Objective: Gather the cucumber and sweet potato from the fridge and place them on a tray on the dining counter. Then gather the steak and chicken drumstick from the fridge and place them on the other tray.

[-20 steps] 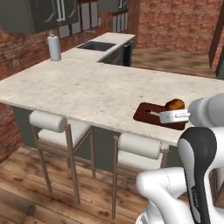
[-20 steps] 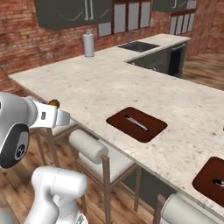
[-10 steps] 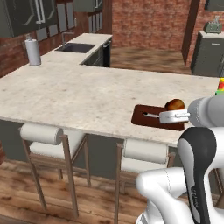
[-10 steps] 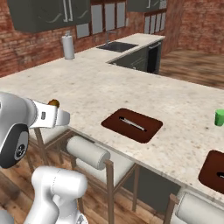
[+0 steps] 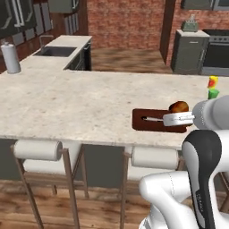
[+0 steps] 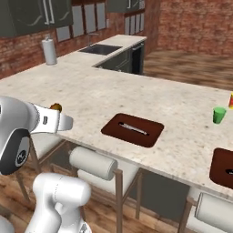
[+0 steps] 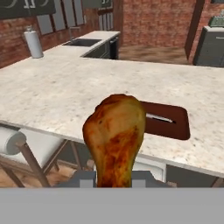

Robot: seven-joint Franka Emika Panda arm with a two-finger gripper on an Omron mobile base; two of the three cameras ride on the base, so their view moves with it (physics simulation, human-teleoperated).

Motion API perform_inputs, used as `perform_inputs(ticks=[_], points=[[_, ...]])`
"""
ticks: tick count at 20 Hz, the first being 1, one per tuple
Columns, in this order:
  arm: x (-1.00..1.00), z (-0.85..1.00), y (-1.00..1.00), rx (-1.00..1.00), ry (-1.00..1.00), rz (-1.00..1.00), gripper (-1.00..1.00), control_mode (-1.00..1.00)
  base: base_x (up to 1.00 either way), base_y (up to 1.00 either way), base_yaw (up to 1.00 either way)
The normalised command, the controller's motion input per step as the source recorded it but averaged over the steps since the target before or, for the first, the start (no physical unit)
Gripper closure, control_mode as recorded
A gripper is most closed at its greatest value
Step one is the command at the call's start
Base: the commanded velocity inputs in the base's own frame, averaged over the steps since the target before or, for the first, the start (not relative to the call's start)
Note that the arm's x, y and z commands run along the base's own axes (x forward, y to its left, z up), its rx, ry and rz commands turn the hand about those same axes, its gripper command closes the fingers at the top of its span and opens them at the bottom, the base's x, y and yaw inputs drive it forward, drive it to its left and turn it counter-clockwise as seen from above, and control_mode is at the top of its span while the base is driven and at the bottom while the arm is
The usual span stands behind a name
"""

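Observation:
My gripper (image 7: 114, 178) is shut on a browned chicken drumstick (image 7: 116, 133), which stands upright close to the hand camera. From the left base camera the drumstick (image 5: 179, 106) rides above the white hand at the near edge of the dining counter (image 5: 80, 107). A dark brown tray (image 5: 154, 120) with a thin grey strip on it lies on the counter just left of the hand. The right base view has the drumstick (image 6: 56, 107) left of that tray (image 6: 132, 129), and a second tray (image 6: 224, 164) at the far right. Cucumber, sweet potato, steak and fridge are out of view.
A green cup (image 6: 219, 114) stands on the counter farther back than the two trays. A paper towel roll (image 5: 10, 58) and a sink (image 5: 54, 51) lie far left. Stools (image 5: 38, 150) with rolled cushions line the counter's near side. A grey cabinet (image 5: 190, 51) stands behind.
The whole picture has swung, so the base has moved: the counter and tray now sit more square in front. The drumstick stays held in the gripper.

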Motion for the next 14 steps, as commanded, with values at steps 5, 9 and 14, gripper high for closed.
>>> perform_inputs(ticks=[5, 9, 14], points=[[0.00, 0.00, 0.00, 0.00, 0.00, 0.00, 1.00, 1.00, 0.37, 0.32, -0.29], [0.00, 0.00, 0.00, 0.00, 0.00, 0.00, 1.00, 1.00, 0.34, 0.26, -0.29], [0.00, 0.00, 0.00, 0.00, 0.00, 0.00, 1.00, 1.00, 0.29, 0.24, -0.29]])
